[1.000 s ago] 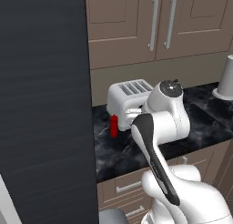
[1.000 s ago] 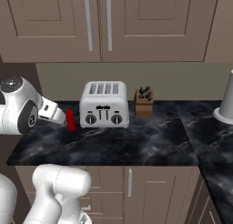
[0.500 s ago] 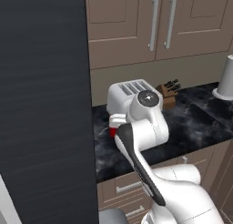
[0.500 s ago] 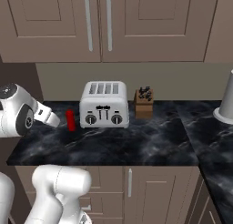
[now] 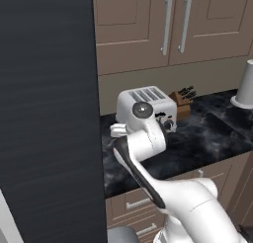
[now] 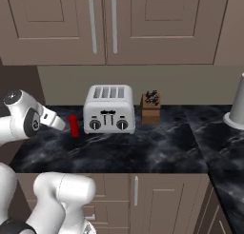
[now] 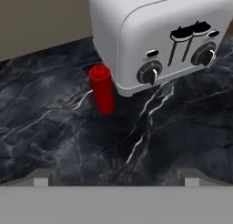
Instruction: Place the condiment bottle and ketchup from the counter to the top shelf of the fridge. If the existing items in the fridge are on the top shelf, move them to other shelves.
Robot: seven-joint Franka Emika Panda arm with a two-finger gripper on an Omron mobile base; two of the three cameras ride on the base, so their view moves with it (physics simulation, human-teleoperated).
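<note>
The ketchup (image 7: 102, 89) is a small red bottle standing upright on the black marble counter (image 7: 68, 145), close to the left front corner of the toaster (image 7: 159, 36). In the right base view the ketchup (image 6: 73, 126) stands just left of the toaster (image 6: 109, 115). My gripper (image 7: 113, 178) is open, its two tips set wide apart, with nothing between them; it hovers short of the bottle and points at it. From the right base view, the gripper (image 6: 61, 125) is just left of the bottle, not touching. The condiment bottle is out of view. The fridge (image 5: 49, 113) shows a dark closed front, its shelves hidden.
A wooden knife block (image 6: 151, 108) stands right of the toaster. A tall grey container (image 6: 237, 107) sits at the counter's far right. Brown wall cabinets (image 6: 105, 24) hang above. My own arm (image 5: 143, 143) covers the counter's left end in the left base view.
The arm has swung left and lower, bringing the hand closer to the ketchup. In the left base view the arm now hides the bottle. The jaws have stayed wide apart.
</note>
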